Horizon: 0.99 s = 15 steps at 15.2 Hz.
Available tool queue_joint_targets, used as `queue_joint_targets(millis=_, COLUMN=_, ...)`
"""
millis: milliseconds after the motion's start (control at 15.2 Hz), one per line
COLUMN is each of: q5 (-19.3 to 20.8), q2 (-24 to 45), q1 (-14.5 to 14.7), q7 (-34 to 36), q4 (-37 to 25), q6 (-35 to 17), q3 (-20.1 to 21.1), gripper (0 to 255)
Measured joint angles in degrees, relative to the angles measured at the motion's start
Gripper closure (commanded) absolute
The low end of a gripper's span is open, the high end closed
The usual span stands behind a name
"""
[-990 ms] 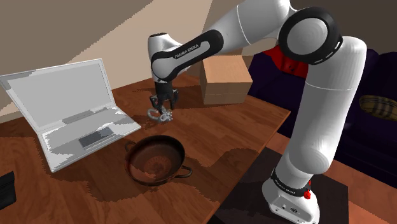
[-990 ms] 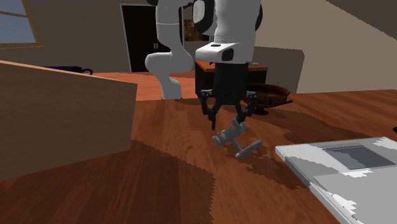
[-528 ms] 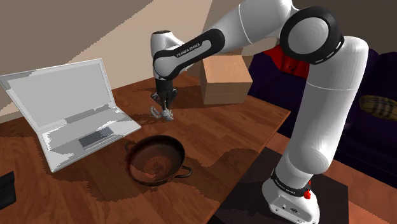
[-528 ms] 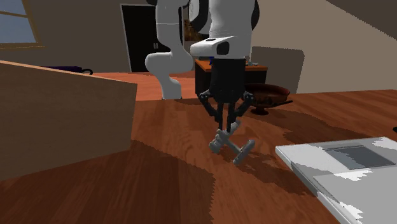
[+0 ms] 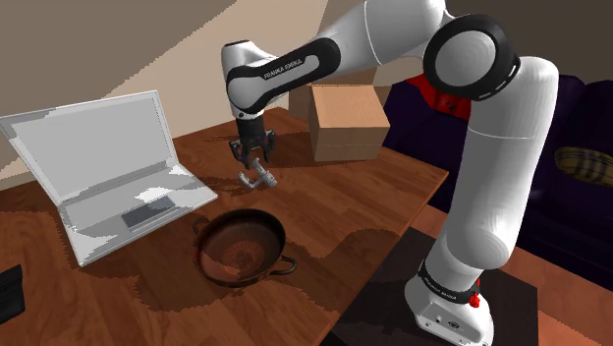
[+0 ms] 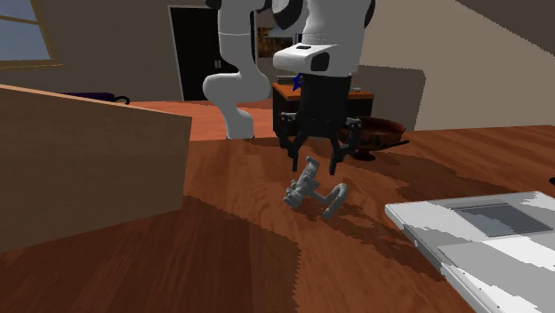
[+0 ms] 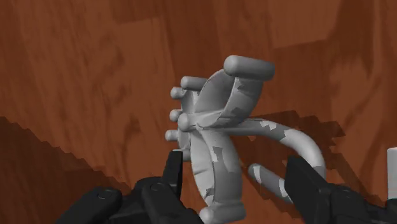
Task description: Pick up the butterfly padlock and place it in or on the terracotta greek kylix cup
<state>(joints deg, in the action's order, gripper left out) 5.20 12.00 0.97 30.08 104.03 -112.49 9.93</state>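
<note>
The grey butterfly padlock (image 5: pixel 258 178) lies on the brown wooden table, its curved shackle (image 7: pixel 286 143) resting on the wood. My gripper (image 5: pixel 253 157) hangs just above it, open. In the second exterior view the gripper (image 6: pixel 315 163) has its fingers spread over the padlock (image 6: pixel 311 191). Through the wrist view the padlock (image 7: pixel 213 146) stands between the gripper's (image 7: pixel 238 184) fingers, and one fingertip (image 7: pixel 174 170) is close beside its body. The dark brown kylix cup (image 5: pixel 241 246), with two small handles, sits on the table nearer the stand; it also appears behind the gripper as the cup (image 6: pixel 378 132).
An open grey laptop (image 5: pixel 108 167) occupies the shoulder view's left; its corner (image 6: pixel 480 231) lies close to the padlock. A cardboard box (image 5: pixel 346 123) stands at the table's far side. The table edge (image 5: pixel 393 246) runs toward the stand, with a dark sofa (image 5: pixel 580 147) beyond.
Half a second ago the fingers were shut around the padlock. They have since opened and risen a little, and the padlock lies on the table, shifted slightly and turned.
</note>
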Motion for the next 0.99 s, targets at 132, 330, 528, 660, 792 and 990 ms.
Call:
queue_joint_targets(millis=132, q5=1.49, q2=7.59, q1=2.64, q7=9.61, q4=-11.79, q6=15.14, q3=-0.19, gripper=0)
queue_joint_targets(millis=330, q5=1.89, q2=9.59, q1=3.37, q7=12.80, q4=-13.05, q6=19.20, q3=-0.60, gripper=0)
queue_joint_targets(millis=528, q5=1.92, q2=9.12, q1=3.25, q7=13.26, q4=-10.20, q6=17.46, q3=-0.71, gripper=0)
queue_joint_targets(millis=660, q5=1.95, q2=9.20, q1=3.23, q7=13.37, q4=-9.45, q6=16.71, q3=-0.73, gripper=0)
queue_joint_targets(millis=792, q5=1.97, q2=9.26, q1=3.21, q7=13.38, q4=-9.33, q6=16.52, q3=-0.75, gripper=0)
queue_joint_targets(millis=990, q5=1.97, q2=9.27, q1=3.21, q7=13.38, q4=-9.30, q6=16.48, q3=-0.75, gripper=0)
